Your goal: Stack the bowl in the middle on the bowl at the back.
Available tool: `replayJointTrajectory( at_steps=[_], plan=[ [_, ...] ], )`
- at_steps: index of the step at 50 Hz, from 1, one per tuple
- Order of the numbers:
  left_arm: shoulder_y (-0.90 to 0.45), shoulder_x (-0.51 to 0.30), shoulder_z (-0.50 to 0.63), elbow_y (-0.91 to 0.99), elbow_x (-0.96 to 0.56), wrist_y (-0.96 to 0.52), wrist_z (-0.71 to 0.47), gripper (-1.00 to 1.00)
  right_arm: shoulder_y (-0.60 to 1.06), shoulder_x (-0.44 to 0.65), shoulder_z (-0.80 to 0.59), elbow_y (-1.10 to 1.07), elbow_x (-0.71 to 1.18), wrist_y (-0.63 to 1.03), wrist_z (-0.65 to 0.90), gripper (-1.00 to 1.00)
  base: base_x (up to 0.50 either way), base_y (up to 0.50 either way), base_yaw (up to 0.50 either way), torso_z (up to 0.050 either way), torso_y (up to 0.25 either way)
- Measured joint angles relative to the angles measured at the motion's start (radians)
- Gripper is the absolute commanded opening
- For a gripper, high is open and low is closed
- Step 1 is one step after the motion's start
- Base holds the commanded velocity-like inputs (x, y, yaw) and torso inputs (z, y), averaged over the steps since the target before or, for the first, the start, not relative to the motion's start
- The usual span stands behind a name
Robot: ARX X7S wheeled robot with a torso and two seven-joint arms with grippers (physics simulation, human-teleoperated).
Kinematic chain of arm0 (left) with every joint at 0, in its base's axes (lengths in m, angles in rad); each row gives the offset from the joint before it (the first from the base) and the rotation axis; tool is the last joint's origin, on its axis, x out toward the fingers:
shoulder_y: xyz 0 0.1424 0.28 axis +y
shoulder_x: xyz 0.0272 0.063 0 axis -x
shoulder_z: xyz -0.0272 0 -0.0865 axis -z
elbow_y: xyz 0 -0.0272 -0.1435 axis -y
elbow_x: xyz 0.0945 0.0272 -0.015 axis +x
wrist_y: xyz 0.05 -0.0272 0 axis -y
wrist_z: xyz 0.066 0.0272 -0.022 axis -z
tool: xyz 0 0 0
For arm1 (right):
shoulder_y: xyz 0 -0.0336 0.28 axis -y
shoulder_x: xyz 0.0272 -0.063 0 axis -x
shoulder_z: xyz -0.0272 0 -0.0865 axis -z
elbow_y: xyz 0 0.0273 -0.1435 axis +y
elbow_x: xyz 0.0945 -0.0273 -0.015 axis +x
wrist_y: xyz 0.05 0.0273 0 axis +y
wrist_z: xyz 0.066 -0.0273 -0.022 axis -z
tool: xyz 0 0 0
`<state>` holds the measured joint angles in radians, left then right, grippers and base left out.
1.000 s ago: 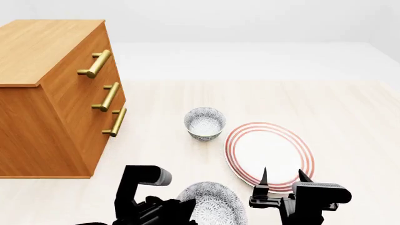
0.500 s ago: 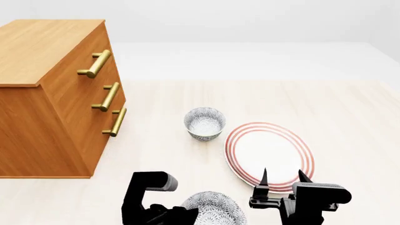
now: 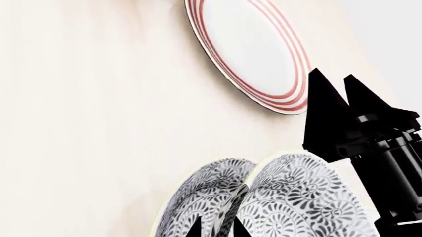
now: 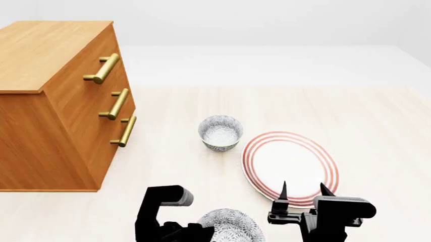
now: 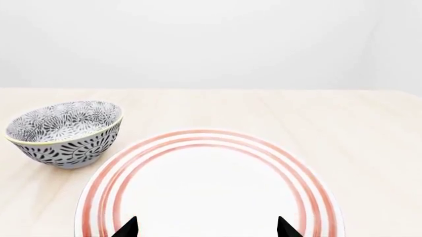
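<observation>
Grey-blue speckled middle bowl [image 4: 227, 225] is clamped by its rim in the left gripper [image 3: 218, 228], near the tabletop's front edge. The right gripper [image 4: 302, 191] hangs open, grasping nothing. Next I judge it must carry the bowl over the identical back bowl [image 4: 221, 132] and lower it inside.

Middle bowl [image 4: 229, 227]: near half cut off by the head view's bottom edge. Left gripper [image 3: 216, 228]: only fingertips in wrist view, clamping the middle bowl's rim. Dresser [image 4: 54, 101]: left side cropped. Third bowl partly occluded in left wrist view.
</observation>
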<state>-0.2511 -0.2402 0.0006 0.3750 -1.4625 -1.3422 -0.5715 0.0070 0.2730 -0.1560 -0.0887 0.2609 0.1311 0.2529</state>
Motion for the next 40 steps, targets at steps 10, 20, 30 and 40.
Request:
replayJointTrajectory(
  at_steps=[10, 20, 30, 40],
  plan=[
    [-0.003, -0.005, 0.017, -0.024, 0.023, 0.021, 0.016, -1.00, 0.002, 0.002, -0.005, 0.006, 0.002, -0.003, 0.002, 1.00, 0.00, 0.00, 0.00, 0.000, 0.000],
    [-0.006, -0.010, 0.035, -0.042, 0.043, 0.037, 0.027, -1.00, 0.003, 0.004, -0.009, 0.010, 0.004, -0.006, 0.004, 1.00, 0.00, 0.00, 0.00, 0.000, 0.000],
    [-0.010, -0.013, 0.048, -0.044, 0.030, 0.055, 0.044, 1.00, 0.002, 0.008, -0.012, 0.011, 0.007, -0.007, 0.006, 1.00, 0.00, 0.00, 0.00, 0.000, 0.000],
    [-0.016, -0.016, 0.056, -0.035, -0.012, 0.077, 0.060, 1.00, 0.003, 0.011, -0.015, 0.013, 0.010, -0.008, 0.008, 1.00, 0.00, 0.00, 0.00, 0.000, 0.000]
  ],
)
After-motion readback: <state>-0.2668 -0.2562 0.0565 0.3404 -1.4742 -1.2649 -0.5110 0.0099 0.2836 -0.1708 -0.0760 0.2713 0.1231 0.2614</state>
